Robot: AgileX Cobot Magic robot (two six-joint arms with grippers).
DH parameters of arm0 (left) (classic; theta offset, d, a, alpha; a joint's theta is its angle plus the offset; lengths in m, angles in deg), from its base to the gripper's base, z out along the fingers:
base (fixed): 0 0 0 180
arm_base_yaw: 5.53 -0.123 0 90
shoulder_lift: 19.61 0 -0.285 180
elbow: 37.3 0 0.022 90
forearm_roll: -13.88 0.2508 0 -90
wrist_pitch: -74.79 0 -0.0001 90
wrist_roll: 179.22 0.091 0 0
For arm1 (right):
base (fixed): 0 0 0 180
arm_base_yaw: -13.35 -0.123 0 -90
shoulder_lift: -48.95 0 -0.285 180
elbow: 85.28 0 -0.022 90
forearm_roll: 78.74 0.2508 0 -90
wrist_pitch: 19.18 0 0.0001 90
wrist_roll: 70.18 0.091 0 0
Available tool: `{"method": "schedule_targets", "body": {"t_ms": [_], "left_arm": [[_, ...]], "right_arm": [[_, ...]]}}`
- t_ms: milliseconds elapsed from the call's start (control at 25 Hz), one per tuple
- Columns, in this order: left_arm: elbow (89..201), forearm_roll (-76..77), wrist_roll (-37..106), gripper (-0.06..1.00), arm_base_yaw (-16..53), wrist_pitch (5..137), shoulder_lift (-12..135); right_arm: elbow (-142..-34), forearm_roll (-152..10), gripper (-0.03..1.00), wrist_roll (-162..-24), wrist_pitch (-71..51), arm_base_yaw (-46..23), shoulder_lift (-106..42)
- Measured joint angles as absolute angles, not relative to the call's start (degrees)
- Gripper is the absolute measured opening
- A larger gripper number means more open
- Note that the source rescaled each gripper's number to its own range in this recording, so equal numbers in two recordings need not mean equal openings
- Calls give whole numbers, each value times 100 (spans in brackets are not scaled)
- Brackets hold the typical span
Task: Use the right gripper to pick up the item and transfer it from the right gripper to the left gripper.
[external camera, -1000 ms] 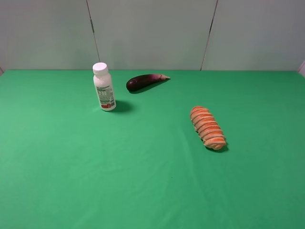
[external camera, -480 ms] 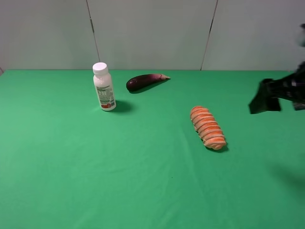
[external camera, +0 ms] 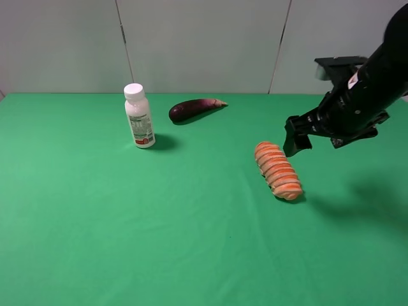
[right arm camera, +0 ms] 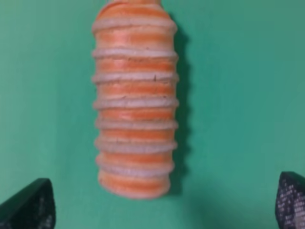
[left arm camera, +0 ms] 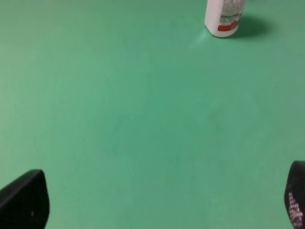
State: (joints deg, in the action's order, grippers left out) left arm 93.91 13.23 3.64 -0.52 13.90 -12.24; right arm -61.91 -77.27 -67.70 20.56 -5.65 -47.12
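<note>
**Status.** Right gripper [external camera: 311, 135] hangs above the green table [external camera: 191, 242]. Its jaws are spread wide and nothing is held. The bread roll [external camera: 278, 170] lies flat on the cloth, below and just ahead of the gripper, not touched. In the right wrist view the roll runs lengthwise away from the gripper, with a fingertip [right arm camera: 26, 207] standing well clear on either side of its near end. It is not centred and sits closer to one finger than to the other.

Left gripper [left arm camera: 159, 202] is also wide open and empty, above bare cloth. The white bottle [left arm camera: 224, 19] stands well ahead of it. The eggplant [external camera: 194, 109] lies beyond the bottle, well apart from the right gripper. From the high camera the left arm is out of sight.

**Step (judged).** Approach for the pick; descent and closing not yet done.

**Risks.**
- Off-centre roll: the nearer finger would touch first and shove or roll it sideways before the other arrives. The likely result is a skewed grip or a miss.
- Soft, ribbed body: a hard squeeze may crush it, and a light one may let it slip between ribs on the lift.
- Pinching only the near end: the long free part may droop and swing, giving the left gripper a poor target.
- Pinching mid-length: little is left free for the left gripper, so the fingers may collide at the hand-over.
- Descending too far: the fingertips may dig into the cloth and drag it.
</note>
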Motion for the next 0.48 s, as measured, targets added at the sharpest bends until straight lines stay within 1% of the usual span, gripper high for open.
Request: {"method": "schedule_targets", "body": {"t_ms": [240, 480], "left_arm": [[9391, 1323, 369, 100, -52, 1390, -1224], [9391, 1323, 369, 100, -52, 1390, -1224]], "right_arm": [[-6196, -7688, 100, -6781, 1381, -564, -5428], [-6196, -7449, 100, -6791, 1122, -564, -5837]]}}
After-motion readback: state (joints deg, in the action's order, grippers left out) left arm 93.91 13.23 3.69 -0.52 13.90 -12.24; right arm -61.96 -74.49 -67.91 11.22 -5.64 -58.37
